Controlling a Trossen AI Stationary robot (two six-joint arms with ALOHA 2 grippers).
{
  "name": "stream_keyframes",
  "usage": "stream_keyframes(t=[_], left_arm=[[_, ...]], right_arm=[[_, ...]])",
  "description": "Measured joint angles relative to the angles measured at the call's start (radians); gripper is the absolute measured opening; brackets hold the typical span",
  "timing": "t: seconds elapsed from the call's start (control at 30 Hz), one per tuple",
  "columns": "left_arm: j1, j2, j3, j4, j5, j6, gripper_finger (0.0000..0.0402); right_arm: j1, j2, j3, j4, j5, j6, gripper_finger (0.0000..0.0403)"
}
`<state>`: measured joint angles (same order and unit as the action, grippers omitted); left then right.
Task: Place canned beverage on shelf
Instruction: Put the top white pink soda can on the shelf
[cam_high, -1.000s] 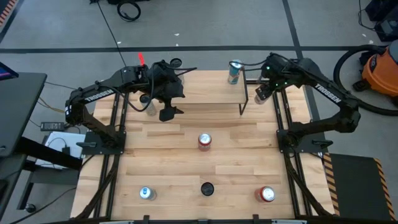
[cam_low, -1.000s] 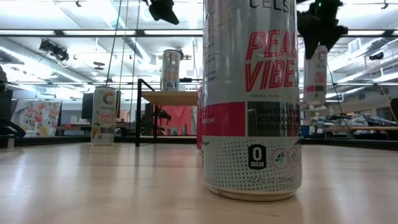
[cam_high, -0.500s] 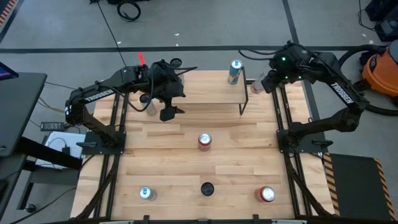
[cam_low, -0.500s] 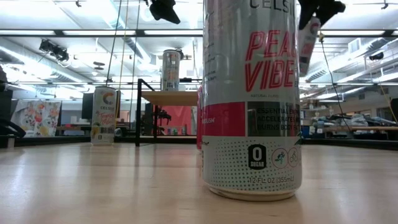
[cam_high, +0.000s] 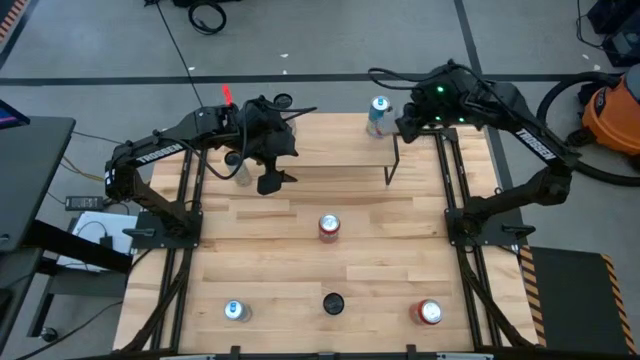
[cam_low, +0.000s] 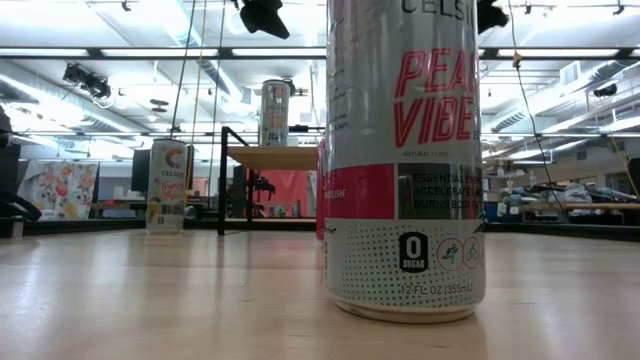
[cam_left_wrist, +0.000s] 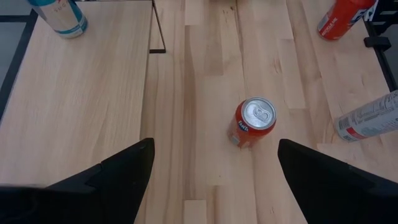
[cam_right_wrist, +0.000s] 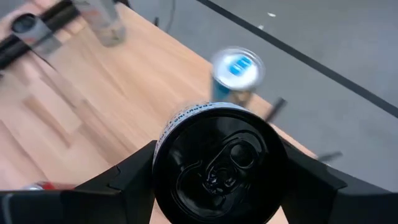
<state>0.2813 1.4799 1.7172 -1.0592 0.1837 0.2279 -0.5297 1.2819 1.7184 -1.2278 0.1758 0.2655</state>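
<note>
The shelf stands at the table's far middle, and a blue-topped can stands upright on its right end. My right gripper hovers just right of that can, shut on a black-topped silver can held high above the table. In the low view only the gripper's underside shows. My left gripper hangs open over the shelf's left near corner, holding nothing. My right gripper pinches the black-topped can by its side wall just below the rim, one finger on each side. The fingers slant down from above. The can is lifted clear, its top facing the wrist.
An orange can stands mid-table. Along the near edge stand a blue-topped can, a black-topped silver can and a red can. Another can stands left of the shelf. Bare wood lies between them.
My right gripper has risen with its can from beside the shelf's right end, out of the top of the low view. It has swung toward the table's left, up to the blue-topped can, and tipped so that the can tilted.
</note>
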Motion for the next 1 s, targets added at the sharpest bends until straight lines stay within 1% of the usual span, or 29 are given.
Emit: stream_keyframes(t=[0.1,0.33,0.5,0.7,1.0], left_arm=[[0.000,0.000,0.000,-0.001,0.000,0.000,0.0353],[0.000,0.000,0.000,-0.001,0.000,0.000,0.0353],[0.000,0.000,0.000,-0.001,0.000,-0.001,0.0353],[0.000,0.000,0.000,-0.001,0.000,-0.001,0.0353],[0.000,0.000,0.000,-0.001,0.000,-0.009,0.0353]], right_arm=[[0.011,0.031,0.000,0.034,-0.019,-0.011,0.0271],[0.044,0.096,-0.001,0.094,-0.021,-0.039,0.0271],[0.050,0.141,-0.001,0.086,-0.027,-0.057,0.0271],[0.050,0.192,-0.001,0.112,-0.069,-0.060,0.0271],[0.056,0.240,-0.002,0.112,-0.065,-0.070,0.0271]])
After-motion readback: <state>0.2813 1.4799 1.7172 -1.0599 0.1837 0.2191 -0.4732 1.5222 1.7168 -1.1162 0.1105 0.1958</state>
